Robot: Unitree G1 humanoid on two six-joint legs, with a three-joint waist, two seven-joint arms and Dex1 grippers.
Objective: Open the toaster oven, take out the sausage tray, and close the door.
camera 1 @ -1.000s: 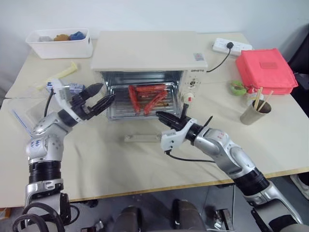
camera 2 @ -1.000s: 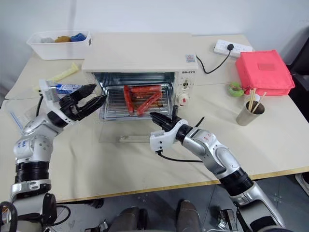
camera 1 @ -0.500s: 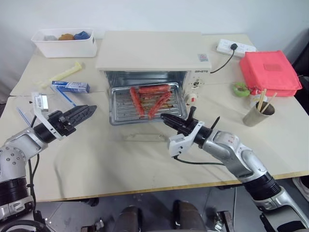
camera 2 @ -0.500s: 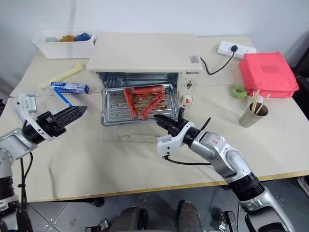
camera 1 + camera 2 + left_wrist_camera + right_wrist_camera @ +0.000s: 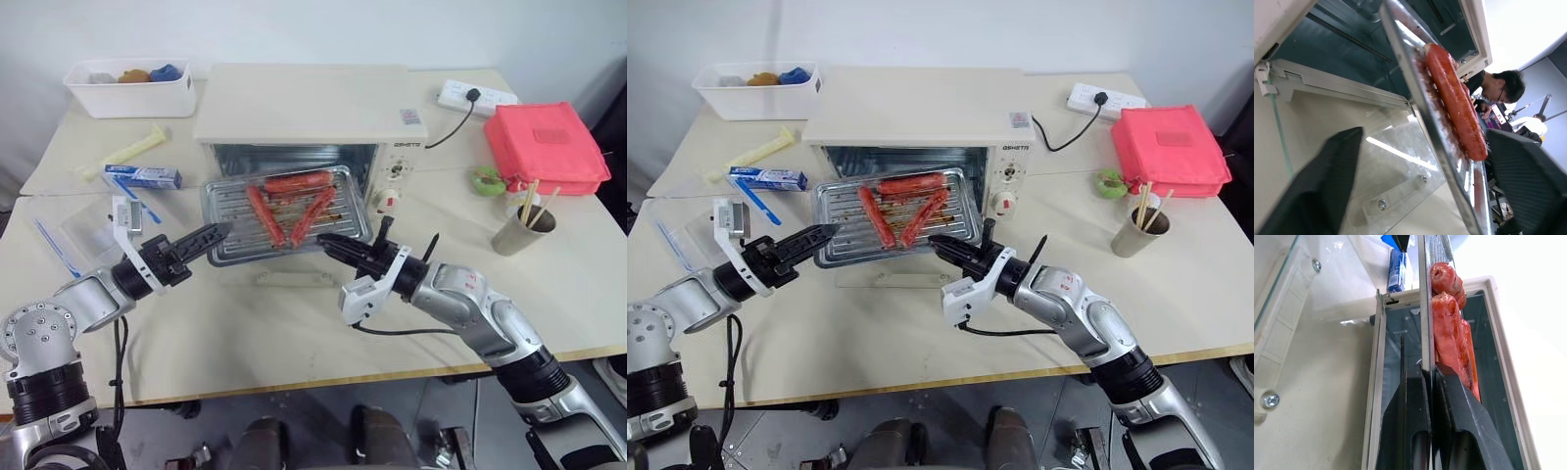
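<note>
While the head views show the shallow silver metal sausage tray [image 5: 286, 212] held out before the cream-white boxy toaster oven [image 5: 309, 117], the right wrist view confirms the right gripper [image 5: 1431, 377] pinching its near rim. The left gripper [image 5: 208, 238] stands spread at the tray's left edge (contact unclear). The glass-paned door [image 5: 294, 276] lies open beneath. A blue tube [image 5: 143, 176] lies left. Since earlier, the tray has come out leftward.

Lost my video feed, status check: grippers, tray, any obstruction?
Right gripper shut on sausage tray edge. Left gripper open at its left corner. Tray partly out of toaster oven, door down. Nothing blocking.
</note>
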